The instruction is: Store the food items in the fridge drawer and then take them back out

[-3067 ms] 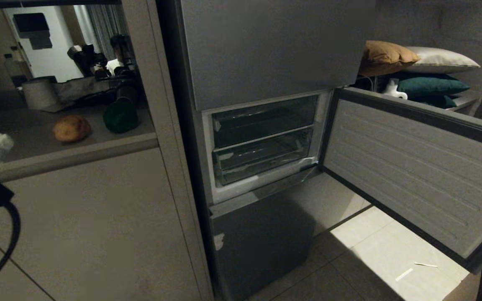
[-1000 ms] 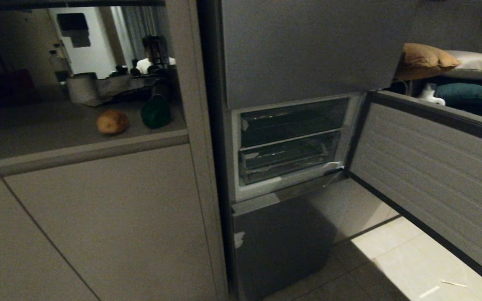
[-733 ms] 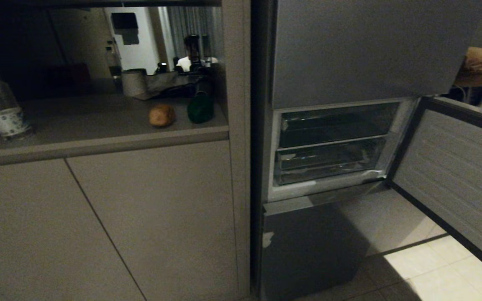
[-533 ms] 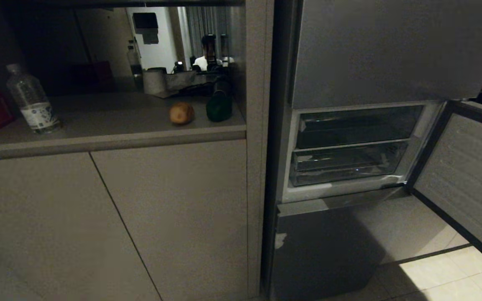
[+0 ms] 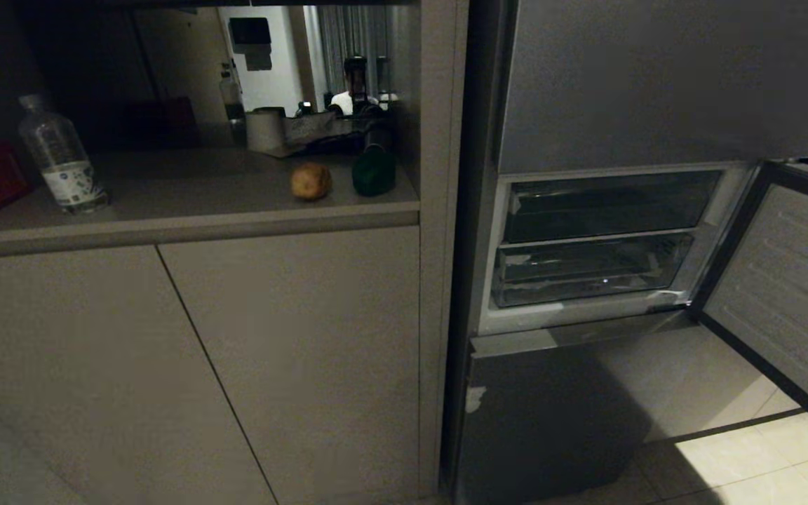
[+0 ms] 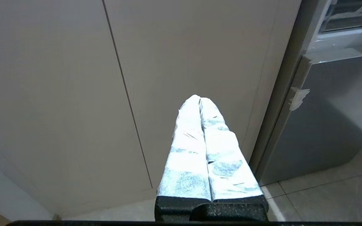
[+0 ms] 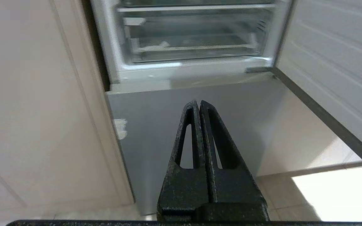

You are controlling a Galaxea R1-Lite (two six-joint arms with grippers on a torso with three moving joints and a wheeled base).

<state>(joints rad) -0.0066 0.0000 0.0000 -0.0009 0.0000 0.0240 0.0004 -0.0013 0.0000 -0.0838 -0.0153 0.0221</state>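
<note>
Potato [image 5: 310, 181] and bell pepper [image 5: 374, 170] sit side by side on the desk [image 5: 186, 207], left of the open fridge. Fridge drawer [image 5: 590, 270] is pushed in, holding neither. Left end effector [image 6: 199, 99] and right end effector [image 7: 198, 103]: both pressed together, empty, low before the cabinets.

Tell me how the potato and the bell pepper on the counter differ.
The potato is tan-brown and matte; the bell pepper is dark green and glossy. The potato is a lumpy round shape, while the bell pepper looks taller. The potato lies nearer the water bottle; the bell pepper stands closer to the fridge side. Both rest apart on the counter, outside the fridge, with neither gripper near them.
</note>
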